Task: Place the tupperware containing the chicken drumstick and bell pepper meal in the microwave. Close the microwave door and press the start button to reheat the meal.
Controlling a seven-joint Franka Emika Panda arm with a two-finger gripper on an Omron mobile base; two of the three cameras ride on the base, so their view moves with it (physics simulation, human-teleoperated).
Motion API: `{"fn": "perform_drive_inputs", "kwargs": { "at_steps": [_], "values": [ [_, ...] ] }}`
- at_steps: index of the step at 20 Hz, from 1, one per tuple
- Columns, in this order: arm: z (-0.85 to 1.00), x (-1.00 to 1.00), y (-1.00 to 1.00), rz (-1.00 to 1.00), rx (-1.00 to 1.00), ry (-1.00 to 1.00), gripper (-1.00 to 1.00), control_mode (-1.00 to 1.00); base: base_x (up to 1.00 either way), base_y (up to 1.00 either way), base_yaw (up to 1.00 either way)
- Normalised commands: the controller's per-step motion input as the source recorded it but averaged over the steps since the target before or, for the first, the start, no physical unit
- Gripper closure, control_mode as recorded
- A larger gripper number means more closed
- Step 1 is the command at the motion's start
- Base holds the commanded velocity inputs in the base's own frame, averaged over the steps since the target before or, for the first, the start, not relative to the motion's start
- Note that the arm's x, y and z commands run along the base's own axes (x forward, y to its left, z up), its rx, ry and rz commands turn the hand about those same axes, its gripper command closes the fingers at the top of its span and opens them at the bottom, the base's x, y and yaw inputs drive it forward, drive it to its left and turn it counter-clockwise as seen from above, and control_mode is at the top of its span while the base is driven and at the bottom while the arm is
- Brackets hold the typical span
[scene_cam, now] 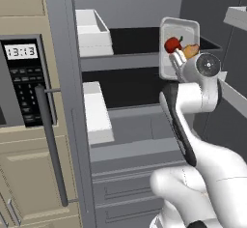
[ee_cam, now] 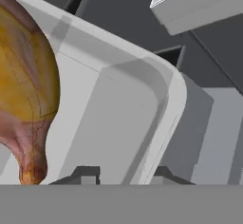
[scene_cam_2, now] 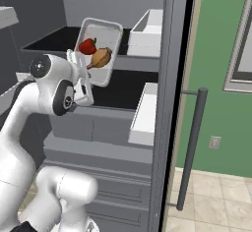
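The end effector [scene_cam_2: 82, 81] is clamped on the lower rim of the tupperware [scene_cam: 179, 38], its two fingertips [ee_cam: 85, 174] straddling the tray's thin wall in the hand view. The tupperware is held in the air in front of the open refrigerator's upper shelf [scene_cam: 125, 41], tilted steeply so that its open face shows toward the base cameras. The bell pepper [scene_cam: 172, 44] and the chicken drumstick [scene_cam: 191, 51] sit inside it, just beside each other. The tray looks light and stiff, a shallow plastic shell, so a pinch on one rim should carry it; the wall is smooth, though, and a single-edge grip lets the tray swing about the fingers. The round pepper looks likely to roll, and the drumstick could slide, so the tray probably wants levelling before a long swing. The microwave [scene_cam: 21, 84] is well apart to the left, with its keypad and clock showing and the long bar handle of the refrigerator door [scene_cam: 50, 145] in front. White bins [scene_cam: 91, 29] stand on the refrigerator shelves.
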Motion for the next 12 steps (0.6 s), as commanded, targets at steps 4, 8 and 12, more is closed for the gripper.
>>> {"fn": "perform_drive_inputs", "kwargs": {
  "at_steps": [4,8,12],
  "values": [
    [0.02,-1.00,0.00,0.11,0.00,0.09,1.00,-1.00,0.00,0.00,0.00],
    [0.00,-1.00,0.00,0.17,0.00,0.14,1.00,-1.00,0.00,0.00,0.00],
    [-0.08,-1.00,0.00,0.23,-0.01,0.19,1.00,-1.00,0.00,0.00,0.00]
  ]
}}
